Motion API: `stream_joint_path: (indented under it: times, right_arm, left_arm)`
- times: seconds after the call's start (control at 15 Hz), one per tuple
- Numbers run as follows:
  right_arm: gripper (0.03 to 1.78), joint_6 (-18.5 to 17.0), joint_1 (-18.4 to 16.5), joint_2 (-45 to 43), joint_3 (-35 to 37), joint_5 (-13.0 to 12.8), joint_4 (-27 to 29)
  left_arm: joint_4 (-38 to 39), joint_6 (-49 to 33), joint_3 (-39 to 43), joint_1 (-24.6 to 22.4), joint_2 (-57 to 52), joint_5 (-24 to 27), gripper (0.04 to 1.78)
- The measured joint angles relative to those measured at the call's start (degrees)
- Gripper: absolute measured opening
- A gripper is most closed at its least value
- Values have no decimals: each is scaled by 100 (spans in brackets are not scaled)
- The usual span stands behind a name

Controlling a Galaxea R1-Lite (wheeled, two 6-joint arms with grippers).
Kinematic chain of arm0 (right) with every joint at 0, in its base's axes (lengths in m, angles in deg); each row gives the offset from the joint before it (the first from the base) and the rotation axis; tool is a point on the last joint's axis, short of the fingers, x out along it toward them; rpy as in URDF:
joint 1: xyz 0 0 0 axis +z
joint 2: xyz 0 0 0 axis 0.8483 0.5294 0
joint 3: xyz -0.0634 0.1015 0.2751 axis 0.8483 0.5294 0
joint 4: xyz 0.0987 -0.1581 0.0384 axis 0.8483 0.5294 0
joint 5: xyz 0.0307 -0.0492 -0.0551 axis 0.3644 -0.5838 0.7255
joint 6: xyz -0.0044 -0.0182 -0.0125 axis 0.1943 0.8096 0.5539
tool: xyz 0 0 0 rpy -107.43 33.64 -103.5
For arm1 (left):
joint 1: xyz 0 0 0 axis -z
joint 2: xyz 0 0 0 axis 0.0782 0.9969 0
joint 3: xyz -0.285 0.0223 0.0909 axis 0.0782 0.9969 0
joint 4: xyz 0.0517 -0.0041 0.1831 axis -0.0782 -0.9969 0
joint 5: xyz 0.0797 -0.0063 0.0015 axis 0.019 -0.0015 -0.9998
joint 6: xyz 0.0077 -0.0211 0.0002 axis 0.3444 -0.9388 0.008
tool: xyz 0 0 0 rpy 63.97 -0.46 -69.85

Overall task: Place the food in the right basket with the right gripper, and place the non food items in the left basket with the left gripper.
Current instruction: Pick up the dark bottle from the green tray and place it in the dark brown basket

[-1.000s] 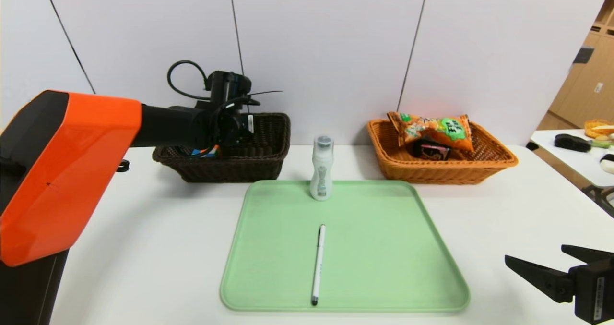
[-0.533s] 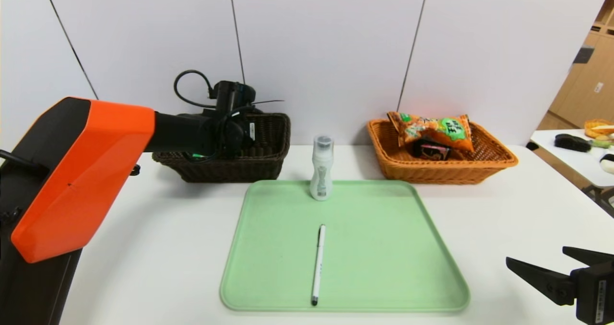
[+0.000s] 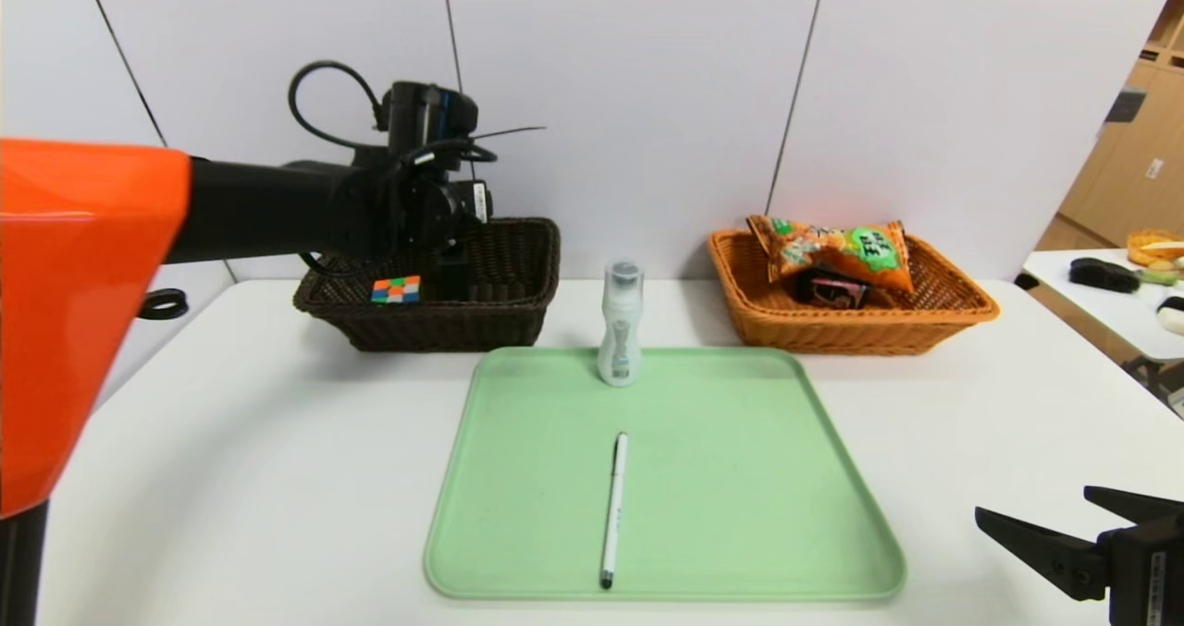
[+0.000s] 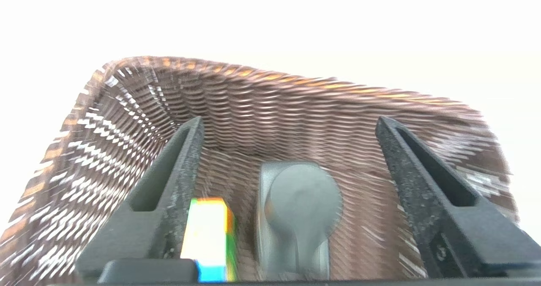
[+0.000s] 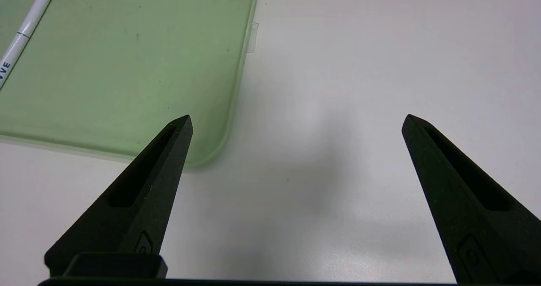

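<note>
The dark brown left basket (image 3: 481,321) stands at the back left, with a multicoloured cube (image 3: 396,289) lying inside it. My left gripper (image 3: 449,270) hangs over this basket, open and holding nothing. Its wrist view shows the gripper (image 4: 288,121) spread above the cube (image 4: 207,235) and a grey item (image 4: 296,210) on the basket floor. The orange right basket (image 3: 851,321) holds an orange snack bag (image 3: 832,247) and a dark packet (image 3: 830,288). A white bottle (image 3: 621,335) and a white pen (image 3: 613,508) are on the green tray (image 3: 740,478). My right gripper (image 3: 1034,504) is parked open at the near right.
The right gripper (image 5: 296,118) hovers over bare white table beside the tray's near right corner (image 5: 203,151), with the pen (image 5: 21,41) farther off. A second table (image 3: 1110,302) with odd items stands at the far right. A wall runs behind the baskets.
My left gripper opened and let go of the grey item, which now lies in the left basket. The left arm then rose above the basket. The right arm stayed put.
</note>
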Motion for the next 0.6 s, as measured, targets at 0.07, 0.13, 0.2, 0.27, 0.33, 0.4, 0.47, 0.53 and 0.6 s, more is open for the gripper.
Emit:
stream_joint_path:
  times: [0.07,0.13,0.2,0.27,0.33,0.4,0.47,0.53,0.6]
  right_arm:
    - [171,0,0,2,4,-7,-7]
    - [171,0,0,6,4,-7,-9]
    - [171,-1,0,6,4,-7,-7]
    - [171,-1,0,6,4,-7,0]
    - [171,0,0,9,4,-9,2]
    - [171,-1,0,11,-5,-7,9]
    - [171,-1,0,15,-33,-11,6]
    - [171,-4,0,24,-85,-17,30]
    - [171,-9,0,44,-176,-24,61]
  left_arm:
    - [-389,-135,57,208,-339,2,150]
    - [-1003,-361,105,482,-667,33,152]
    - [-1704,-661,134,768,-936,133,154]
    - [-2454,-1025,154,1080,-1189,354,156]
    - [-3222,-1452,173,1403,-1445,741,158]
    - [-3847,-1814,204,1684,-1643,1200,159]
    - [-4352,-2097,267,1950,-1794,1571,161]
    - [-4721,-2280,391,2221,-1902,1788,162]
    - [-4882,-2365,560,2439,-1960,1838,163]
